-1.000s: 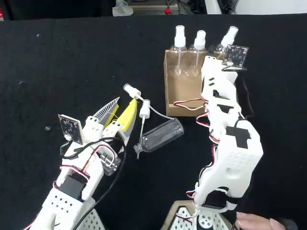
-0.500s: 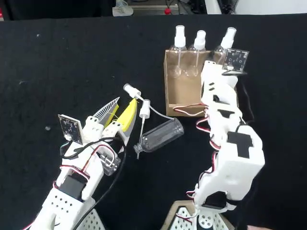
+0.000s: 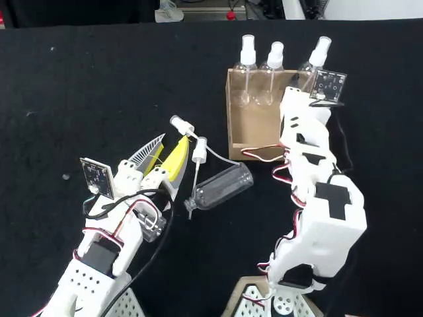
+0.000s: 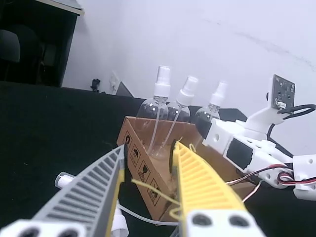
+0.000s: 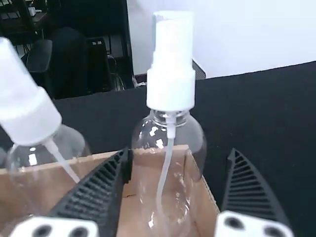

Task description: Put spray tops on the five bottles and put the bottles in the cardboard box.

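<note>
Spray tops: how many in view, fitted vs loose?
5. Three fitted on the bottles standing in the cardboard box: left top, middle top, right top. Two loose on the table: far top, and near top by the lying bottle.

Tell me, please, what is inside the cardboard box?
Three clear bottles with white spray tops stand along the far side of the cardboard box. The right arm covers its right part, so anything lying there is hidden.
</note>
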Motion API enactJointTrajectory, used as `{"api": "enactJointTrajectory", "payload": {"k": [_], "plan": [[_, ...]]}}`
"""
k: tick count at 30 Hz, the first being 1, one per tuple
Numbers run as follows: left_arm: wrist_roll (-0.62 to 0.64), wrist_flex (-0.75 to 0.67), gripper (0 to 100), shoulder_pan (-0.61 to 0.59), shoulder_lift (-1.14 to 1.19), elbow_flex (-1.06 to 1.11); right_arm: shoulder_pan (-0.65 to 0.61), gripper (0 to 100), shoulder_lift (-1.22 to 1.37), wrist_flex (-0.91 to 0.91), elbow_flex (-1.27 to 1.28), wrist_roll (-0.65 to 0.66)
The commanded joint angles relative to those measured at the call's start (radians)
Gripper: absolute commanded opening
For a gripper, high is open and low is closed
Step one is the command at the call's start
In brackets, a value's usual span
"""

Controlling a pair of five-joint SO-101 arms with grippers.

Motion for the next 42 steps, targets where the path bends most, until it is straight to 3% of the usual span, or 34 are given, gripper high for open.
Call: {"api": "enactJointTrajectory", "payload": {"k": [1,42], "plan": [[0.008,-0.015,16,0.001,-0.003,0.022,0.011,26.2,-0.076,-0.017,-0.004,-0.005],[0.008,-0.015,16,0.001,-0.003,0.022,-0.035,26.2,-0.084,-0.018,-0.002,-0.002]]}}
